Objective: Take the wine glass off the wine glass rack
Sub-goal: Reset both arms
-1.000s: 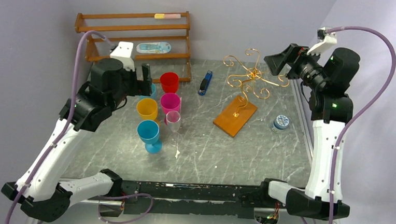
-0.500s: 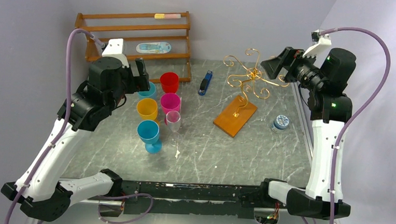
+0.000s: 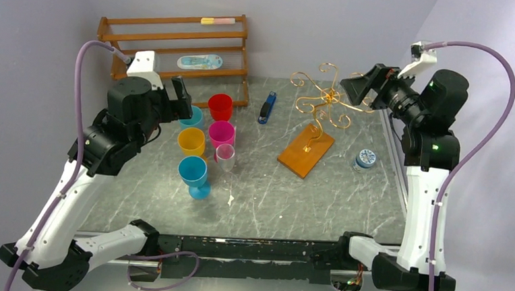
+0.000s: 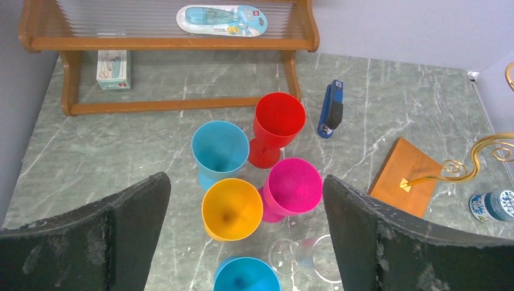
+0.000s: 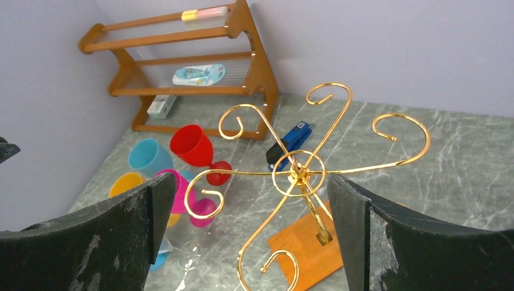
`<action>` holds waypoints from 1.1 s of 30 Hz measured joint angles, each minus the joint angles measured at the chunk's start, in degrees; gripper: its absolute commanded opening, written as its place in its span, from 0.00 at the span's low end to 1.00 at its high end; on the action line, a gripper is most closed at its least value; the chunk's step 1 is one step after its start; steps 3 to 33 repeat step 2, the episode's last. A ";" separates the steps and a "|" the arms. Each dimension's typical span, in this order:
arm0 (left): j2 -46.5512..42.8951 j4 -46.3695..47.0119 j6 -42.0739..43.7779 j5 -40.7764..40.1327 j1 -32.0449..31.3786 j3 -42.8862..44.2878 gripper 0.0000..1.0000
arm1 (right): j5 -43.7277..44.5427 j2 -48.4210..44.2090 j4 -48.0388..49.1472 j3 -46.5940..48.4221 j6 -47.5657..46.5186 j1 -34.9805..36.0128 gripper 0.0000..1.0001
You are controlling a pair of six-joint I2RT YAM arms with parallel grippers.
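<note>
Wine glass rack [image 3: 319, 109] is holding nothing; clear wine glass [image 3: 225, 155] is standing upright well left of it, nearest the wide-open, empty left end effector [image 3: 182, 99], right end effector [image 3: 363, 91] gaping empty beside the rack.

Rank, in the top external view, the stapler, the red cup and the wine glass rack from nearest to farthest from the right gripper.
1. wine glass rack: its scroll arms are just left of the right gripper.
2. stapler: farther left, beyond the rack.
3. red cup: farthest left, at the back of the cup group.
</note>
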 measured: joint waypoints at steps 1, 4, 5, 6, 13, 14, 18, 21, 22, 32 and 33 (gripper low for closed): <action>-0.02 0.07 0.17 0.00 0.00 0.00 1.00 | 0.02 -0.11 0.37 0.00 0.46 0.00 1.00; -0.04 0.17 0.22 0.04 0.00 0.00 1.00 | 0.11 -0.11 0.68 0.00 1.09 0.00 1.00; -0.04 0.17 0.22 0.04 0.00 0.00 1.00 | 0.11 -0.11 0.68 0.00 1.09 0.00 1.00; -0.04 0.17 0.22 0.04 0.00 0.00 1.00 | 0.11 -0.11 0.68 0.00 1.09 0.00 1.00; -0.04 0.17 0.22 0.04 0.00 0.00 1.00 | 0.11 -0.11 0.68 0.00 1.09 0.00 1.00; -0.04 0.17 0.22 0.04 0.00 0.00 1.00 | 0.11 -0.11 0.68 0.00 1.09 0.00 1.00; -0.04 0.17 0.22 0.04 0.00 0.00 1.00 | 0.11 -0.11 0.68 0.00 1.09 0.00 1.00; -0.04 0.17 0.22 0.04 0.00 0.00 1.00 | 0.11 -0.11 0.68 0.00 1.09 0.00 1.00; -0.04 0.17 0.22 0.04 0.00 0.00 1.00 | 0.11 -0.11 0.68 0.00 1.09 0.00 1.00; -0.04 0.17 0.22 0.04 0.00 0.00 1.00 | 0.11 -0.11 0.68 0.00 1.09 0.00 1.00; -0.04 0.17 0.22 0.04 0.00 0.00 1.00 | 0.11 -0.11 0.68 0.00 1.09 0.00 1.00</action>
